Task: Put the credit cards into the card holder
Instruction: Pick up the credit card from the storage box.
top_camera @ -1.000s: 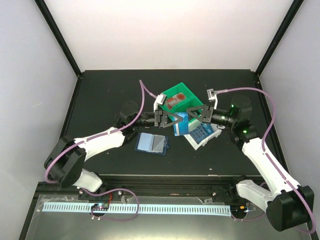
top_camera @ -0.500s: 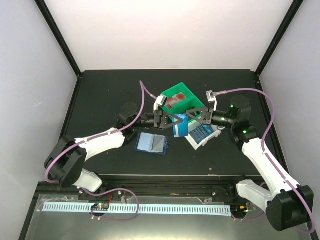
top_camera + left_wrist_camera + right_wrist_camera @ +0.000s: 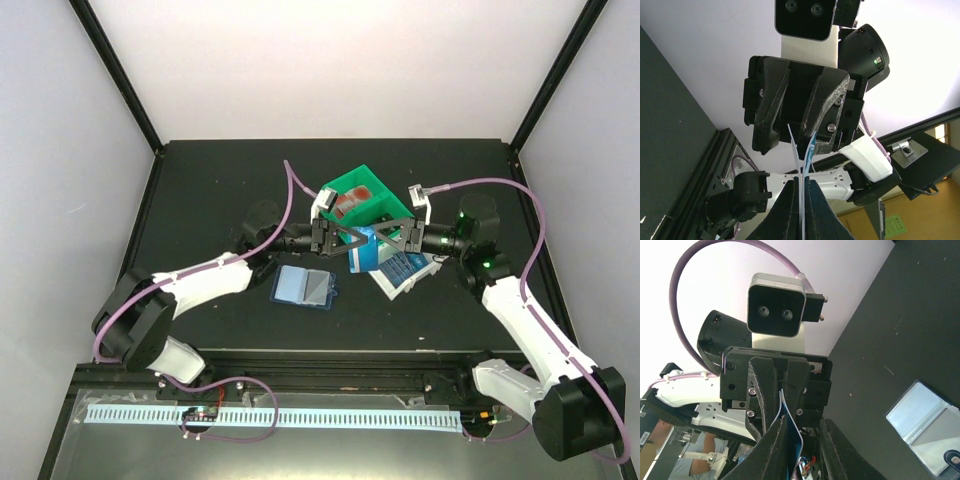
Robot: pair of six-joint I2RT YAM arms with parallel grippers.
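Note:
Two thin credit cards [image 3: 362, 252], blue and white, hang in the air between my grippers above the table's middle. In the left wrist view they show edge-on [image 3: 801, 150], pinched together in my left gripper [image 3: 802, 182], which is shut on them, and they splay apart toward the right one. My right gripper [image 3: 803, 418] faces it with its jaws apart around the cards' other end [image 3: 792, 440]; only one finger [image 3: 775, 450] touches them. The card holder [image 3: 303, 287] lies open and flat on the table, below and left of the grippers [image 3: 348, 240] [image 3: 380, 233], and shows too in the right wrist view [image 3: 925, 425].
A green bin [image 3: 352, 190] stands tilted just behind the grippers. A white bin [image 3: 428, 263] with more blue cards [image 3: 402, 268] sits under the right gripper. Black frame posts rise at the table's far corners.
My right gripper's jaws have parted a little around the cards. My left gripper keeps its hold, and both arms have barely shifted.

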